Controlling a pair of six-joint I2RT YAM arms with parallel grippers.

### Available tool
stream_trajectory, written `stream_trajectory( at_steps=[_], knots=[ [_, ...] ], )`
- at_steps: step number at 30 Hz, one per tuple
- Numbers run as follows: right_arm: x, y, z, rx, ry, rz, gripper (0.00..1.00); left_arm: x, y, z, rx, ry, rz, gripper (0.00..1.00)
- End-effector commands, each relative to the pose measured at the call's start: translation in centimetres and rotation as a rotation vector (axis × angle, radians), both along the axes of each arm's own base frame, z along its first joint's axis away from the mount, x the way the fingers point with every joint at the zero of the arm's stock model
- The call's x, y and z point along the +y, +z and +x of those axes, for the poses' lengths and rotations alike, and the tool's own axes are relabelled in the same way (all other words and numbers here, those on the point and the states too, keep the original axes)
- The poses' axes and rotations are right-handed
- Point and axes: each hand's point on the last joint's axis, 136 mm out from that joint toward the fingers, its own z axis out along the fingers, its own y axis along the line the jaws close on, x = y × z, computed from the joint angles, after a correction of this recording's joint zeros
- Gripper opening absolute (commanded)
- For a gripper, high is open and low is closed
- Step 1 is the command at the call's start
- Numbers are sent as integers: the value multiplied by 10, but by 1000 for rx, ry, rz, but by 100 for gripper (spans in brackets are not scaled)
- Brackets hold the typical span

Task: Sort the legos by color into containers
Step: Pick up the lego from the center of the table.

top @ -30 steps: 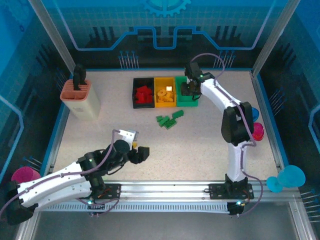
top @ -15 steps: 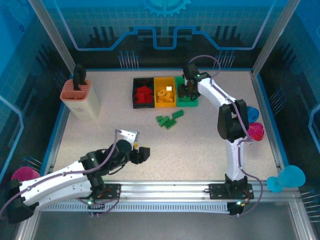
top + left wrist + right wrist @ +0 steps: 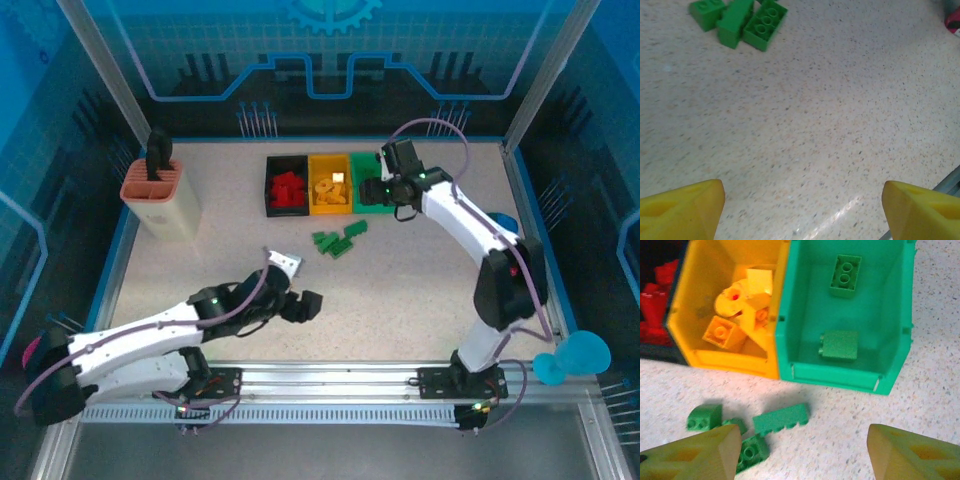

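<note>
Black (image 3: 270,186), yellow (image 3: 330,186) and green (image 3: 372,207) containers stand in a row at the back. Red legos (image 3: 654,292) lie in the black one and yellow legos (image 3: 740,310) in the yellow container (image 3: 725,360). Two green legos (image 3: 845,274) (image 3: 840,345) lie in the green container (image 3: 835,375). Several green legos (image 3: 339,240) (image 3: 780,419) lie loose on the table in front of the containers. My right gripper (image 3: 383,195) (image 3: 802,455) hangs open and empty over the table just in front of the green container. My left gripper (image 3: 308,305) (image 3: 802,210) is open and empty over bare table, the green legos (image 3: 737,17) ahead of it.
A salmon-pink slotted holder (image 3: 160,197) stands at the back left. A pink bowl (image 3: 40,350) sits off the near left edge, and a blue cup (image 3: 570,358) is at the near right. A blue bowl (image 3: 505,222) peeks from behind the right arm.
The right gripper has opened and pulled back from over the green container. The left arm has reached forward and right toward the loose green legos, its jaws now wider.
</note>
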Motion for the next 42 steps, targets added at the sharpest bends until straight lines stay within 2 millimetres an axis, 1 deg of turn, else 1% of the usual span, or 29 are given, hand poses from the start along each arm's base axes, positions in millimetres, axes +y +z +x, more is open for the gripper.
stream_trajectory(
  at_steps=[1,3,4,6,9,11,17,20,21,24,26,27,31,34,37,42],
  knots=[
    [13,11,-17,-55,21,107,69,-27,-6,11,86,-58,0,83],
    [12,10,-29,-57,26,122,70,-35,-19,25,143,-43,-2,83],
    [12,9,-36,-56,28,124,70,-37,-24,35,160,-23,3,83],
    [10,8,-47,-58,34,128,70,-32,-33,55,168,36,43,83],
    [6,4,-62,-62,36,129,70,-24,-39,88,151,100,93,82],
    [2,1,-70,-62,29,131,70,-18,-44,108,161,135,120,79],
    [-5,-12,-88,-51,16,145,70,-9,-58,153,210,220,121,76],
    [-7,-13,-93,-53,11,152,70,2,-69,170,243,304,172,73],
    [-8,-14,-95,-53,9,151,70,4,-71,175,250,319,179,71],
    [-13,-15,-100,-58,-1,148,70,5,-76,185,248,336,213,70],
    [-14,-11,-101,-70,-8,153,70,5,-78,192,245,348,228,70],
    [-17,-22,-107,-48,-11,144,70,6,-78,196,244,357,228,69],
    [-22,-26,-115,-40,-23,142,70,10,-77,208,238,393,230,66],
    [-24,-29,-119,-37,-30,144,71,9,-82,211,248,388,241,63],
    [-26,-29,-122,-39,-34,150,71,11,-91,212,260,390,266,61],
    [-28,-32,-126,-35,-40,152,71,7,-104,210,293,382,257,59]
  ],
)
